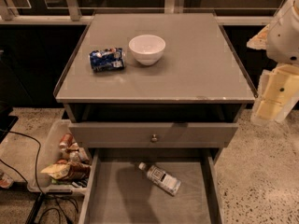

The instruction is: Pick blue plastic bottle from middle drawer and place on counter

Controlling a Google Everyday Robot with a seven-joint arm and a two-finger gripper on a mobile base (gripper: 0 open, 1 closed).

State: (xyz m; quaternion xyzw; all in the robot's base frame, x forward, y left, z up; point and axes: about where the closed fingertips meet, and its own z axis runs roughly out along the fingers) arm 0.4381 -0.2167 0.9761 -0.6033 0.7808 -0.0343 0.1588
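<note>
While the middle drawer (117, 195) is pulled open beneath the counter (196, 69), the blue plastic bottle (161, 178) is seen lying on its side on the drawer floor, with its white cap pointed back toward the counter's front edge. On the counter's left half, a crushed blue-and-white can (107, 59) is laid just beside a white bowl (146, 49). The gripper (275, 97) is held off the counter's right side, touching nothing; it is fully open.

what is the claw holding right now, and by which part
Nothing: the claw hangs right of the counter, while the bottle lies loose in the open drawer.
</note>
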